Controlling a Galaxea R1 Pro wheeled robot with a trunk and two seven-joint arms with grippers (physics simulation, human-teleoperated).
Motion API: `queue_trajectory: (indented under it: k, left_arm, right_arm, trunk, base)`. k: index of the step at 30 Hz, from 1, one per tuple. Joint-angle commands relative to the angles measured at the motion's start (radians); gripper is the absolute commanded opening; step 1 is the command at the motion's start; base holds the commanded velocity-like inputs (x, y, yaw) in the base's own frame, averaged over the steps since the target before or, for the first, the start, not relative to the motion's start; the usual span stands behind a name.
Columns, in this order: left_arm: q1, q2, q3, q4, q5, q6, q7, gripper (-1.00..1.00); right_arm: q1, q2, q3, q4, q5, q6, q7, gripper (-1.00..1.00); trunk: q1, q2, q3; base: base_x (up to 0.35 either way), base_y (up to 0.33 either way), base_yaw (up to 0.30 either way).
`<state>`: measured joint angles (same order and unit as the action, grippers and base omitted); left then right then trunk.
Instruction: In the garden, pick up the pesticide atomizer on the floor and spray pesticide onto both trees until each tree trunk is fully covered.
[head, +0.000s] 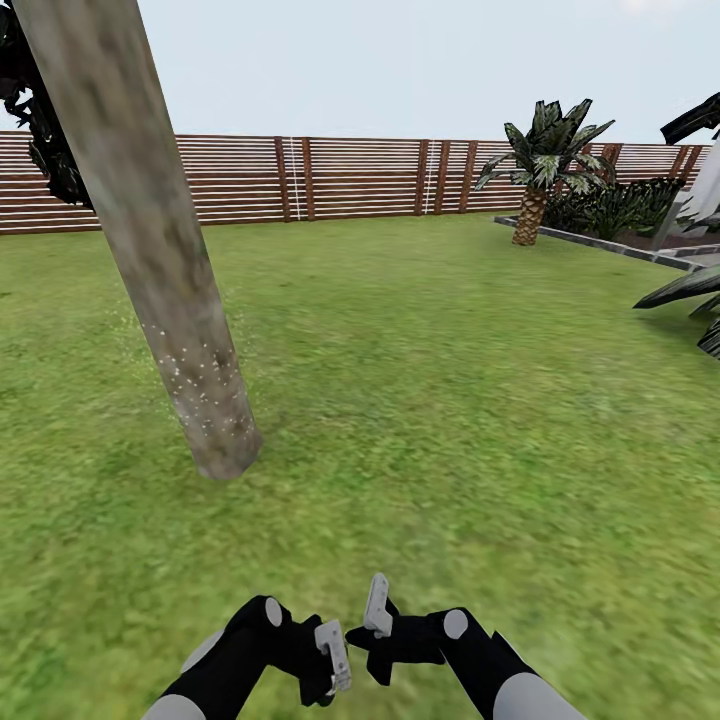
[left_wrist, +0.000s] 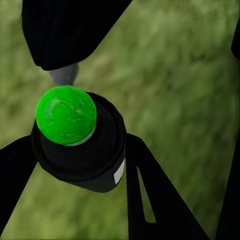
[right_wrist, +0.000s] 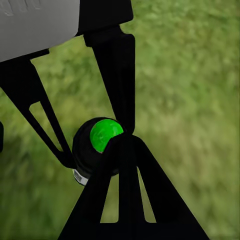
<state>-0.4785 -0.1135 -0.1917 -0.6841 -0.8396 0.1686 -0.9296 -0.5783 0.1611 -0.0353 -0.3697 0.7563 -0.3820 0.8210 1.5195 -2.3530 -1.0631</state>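
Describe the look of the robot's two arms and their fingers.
Both arms are glossy black with light grey round joint caps and grey forearm shells. The left gripper and right gripper carry small pale grey parts; in the wrist views the fingers look black, triangular, with cut-out slots.

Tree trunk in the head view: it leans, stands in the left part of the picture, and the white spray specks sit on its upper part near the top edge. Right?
Not quite. The head view shows the white specks on the lower part of the tree trunk, just above its base, not near the top. The rest holds.
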Motion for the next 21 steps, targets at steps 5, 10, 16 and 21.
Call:
queue_trajectory:
  k: [5, 10, 16, 21]
  left_arm:
    - [-0.005, 0.000, 0.000, 0.000, 0.005, 0.000, 0.001, -1.00]
    - [-0.008, 0.002, 0.000, 0.001, 0.007, 0.000, 0.002, -1.00]
    - [-0.005, 0.087, 0.000, 0.058, -0.002, -0.004, 0.039, -1.00]
    - [0.002, 0.210, 0.000, 0.115, -0.005, -0.007, 0.046, -1.00]
  right_arm:
    - [0.000, 0.000, 0.000, 0.001, 0.000, 0.000, 0.000, -1.00]
    - [0.000, 0.000, 0.000, 0.002, 0.000, 0.000, 0.000, -1.00]
    - [0.000, -0.002, -0.001, 0.002, 0.000, 0.000, 0.000, -1.00]
    - [0.000, -0.012, -0.007, 0.003, -0.002, 0.000, -0.001, 1.00]
  trunk:
    - [0.000, 0.000, 0.000]
    - [0.000, 0.000, 0.000]
    - [0.000, 0.000, 0.000]
    - [0.000, 0.000, 0.000]
  base:
    - [0.000, 0.000, 0.000]
    - [0.000, 0.000, 0.000]
    - [0.000, 0.000, 0.000]
    - [0.000, 0.000, 0.000]
